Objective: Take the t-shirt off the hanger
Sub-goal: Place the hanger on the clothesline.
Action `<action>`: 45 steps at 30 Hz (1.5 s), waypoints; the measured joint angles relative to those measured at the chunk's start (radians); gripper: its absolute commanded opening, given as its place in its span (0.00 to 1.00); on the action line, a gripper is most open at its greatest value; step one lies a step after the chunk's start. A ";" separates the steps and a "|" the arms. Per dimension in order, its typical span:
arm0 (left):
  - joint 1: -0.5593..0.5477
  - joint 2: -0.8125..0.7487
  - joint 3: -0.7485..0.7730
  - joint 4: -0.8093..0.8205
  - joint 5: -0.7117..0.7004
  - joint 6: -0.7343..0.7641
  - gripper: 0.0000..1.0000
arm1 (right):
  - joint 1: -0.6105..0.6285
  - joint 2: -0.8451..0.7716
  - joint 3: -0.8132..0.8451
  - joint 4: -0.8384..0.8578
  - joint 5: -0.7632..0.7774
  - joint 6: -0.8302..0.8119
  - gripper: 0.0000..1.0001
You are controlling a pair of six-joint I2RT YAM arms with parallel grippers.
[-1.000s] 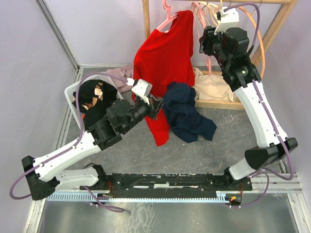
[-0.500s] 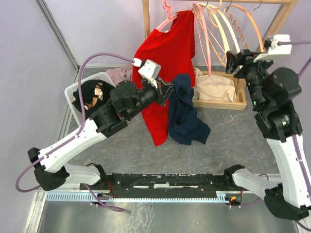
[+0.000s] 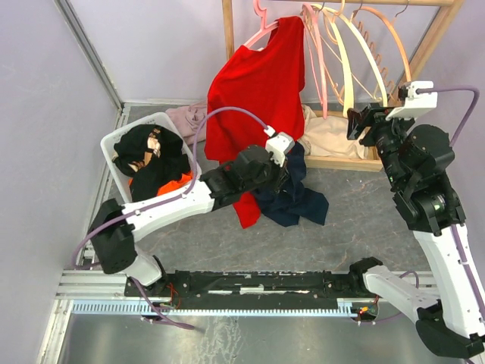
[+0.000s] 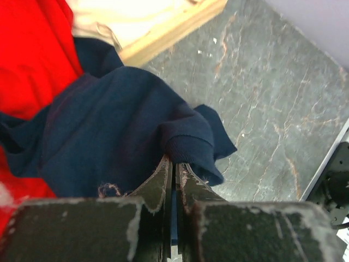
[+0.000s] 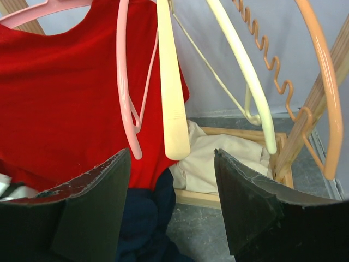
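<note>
The navy t-shirt lies in a loose heap on the counter near the middle of the overhead view, clear of any hanger. It's soft, light cotton that will sag and trail when lifted, and it will snag before it tears. A folded hem or cuff gives the firmest hold, since a pinch of a single layer could slip.

My left jaws are closed tight on just such a rolled edge, with the fabric bunched at the fingertips and a strip of navy showing between them in the wrist view.

At 12 o'clock from the heap, a red t-shirt hangs from a pink hanger on the wooden rack, its lower end draped down beside the navy cloth. I think the two overlap there, but the arm hides the spot.

My right jaws sit at about 2 o'clock, spread wide with nothing between them, facing the row of bare hangers. Below those is a pale cloth in the rack's wooden base. A white basket of dark clothes sits out at 9 o'clock.
</note>
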 measured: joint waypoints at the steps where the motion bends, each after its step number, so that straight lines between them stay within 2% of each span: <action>1: 0.000 0.020 -0.008 0.005 0.009 -0.006 0.10 | 0.000 -0.006 -0.006 -0.002 -0.003 0.002 0.70; 2: 0.000 0.037 -0.015 0.012 0.015 -0.010 0.18 | 0.000 -0.014 -0.011 -0.002 -0.004 0.003 0.70; 4: 0.000 0.076 -0.024 0.023 0.019 -0.022 0.45 | 0.000 -0.024 -0.016 -0.003 -0.007 0.006 0.71; 6: 0.000 0.116 -0.027 0.034 0.019 -0.027 0.58 | 0.000 -0.032 -0.016 -0.003 -0.011 0.007 0.70; 9: -0.002 0.169 -0.029 0.050 0.013 -0.037 0.67 | 0.000 -0.038 -0.020 -0.003 -0.016 0.008 0.69; 10: -0.002 0.184 -0.029 0.053 0.012 -0.037 0.74 | 0.000 -0.039 -0.023 -0.003 -0.018 0.010 0.69; 12: -0.004 0.213 -0.030 0.061 -0.002 -0.037 1.00 | 0.000 -0.039 -0.029 -0.003 -0.021 0.011 0.68; 23: -0.007 0.301 -0.035 0.116 -0.089 -0.040 0.99 | 0.000 -0.037 -0.049 -0.010 -0.033 0.011 0.69; 31: -0.045 0.399 -0.034 0.146 -0.227 -0.040 0.99 | 0.000 -0.040 -0.050 -0.010 -0.040 0.010 0.69; 37: -0.090 0.494 0.022 0.134 -0.360 -0.040 0.99 | 0.000 -0.047 -0.055 -0.010 -0.040 0.010 0.69; 45: -0.099 0.551 0.073 0.110 -0.410 -0.044 0.98 | 0.000 -0.049 -0.062 -0.010 -0.040 0.010 0.69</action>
